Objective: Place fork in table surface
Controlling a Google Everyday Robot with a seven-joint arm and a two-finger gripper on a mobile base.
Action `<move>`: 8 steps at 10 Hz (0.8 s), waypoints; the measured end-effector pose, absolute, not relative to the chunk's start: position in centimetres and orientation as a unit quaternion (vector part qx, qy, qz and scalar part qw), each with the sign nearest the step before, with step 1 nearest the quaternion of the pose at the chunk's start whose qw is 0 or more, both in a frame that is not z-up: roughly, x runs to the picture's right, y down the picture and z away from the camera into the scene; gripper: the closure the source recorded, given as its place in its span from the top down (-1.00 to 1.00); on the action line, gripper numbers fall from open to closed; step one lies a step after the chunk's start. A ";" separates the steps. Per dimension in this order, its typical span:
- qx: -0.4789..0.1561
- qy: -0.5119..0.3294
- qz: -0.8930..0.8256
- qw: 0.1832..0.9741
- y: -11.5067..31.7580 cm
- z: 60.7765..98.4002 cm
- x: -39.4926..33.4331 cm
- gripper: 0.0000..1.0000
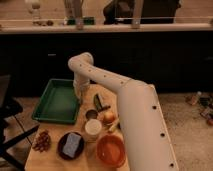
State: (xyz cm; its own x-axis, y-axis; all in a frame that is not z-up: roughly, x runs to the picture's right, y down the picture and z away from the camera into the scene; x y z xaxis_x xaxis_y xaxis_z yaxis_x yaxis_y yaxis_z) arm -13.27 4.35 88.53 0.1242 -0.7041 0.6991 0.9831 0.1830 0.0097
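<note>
Fork, small slim pale whitish-yellow utensil.

Camera view. We cannot make the fork out as a separate item. We judge it most likely sits at or under the gripper (79, 97), by the right rim of the green rectangular plastic tray (52, 105).

Handling, in our judgement: light, stiff and smooth, apt to slip or pivot in a narrow pinch, and not fragile. We would best take it across the middle of the handle, so that it hangs level.

Gripper, two-finger, at the end of the white jointed arm (125, 92): it points downward over the tray's right rim, next to the pale-brown wooden plank table surface (50, 161). The fingers are closed nearly all the way. Whether they pinch the fork or nothing, we cannot tell.

Also on the table surface, near the arm: a white cup (92, 129), an orange round bowl (111, 150), and a dark round plate (71, 145) carrying a blue-grey block.
</note>
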 end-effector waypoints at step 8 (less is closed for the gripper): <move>-0.238 -0.288 -0.585 0.720 4.0 88.5 -10.5 -0.97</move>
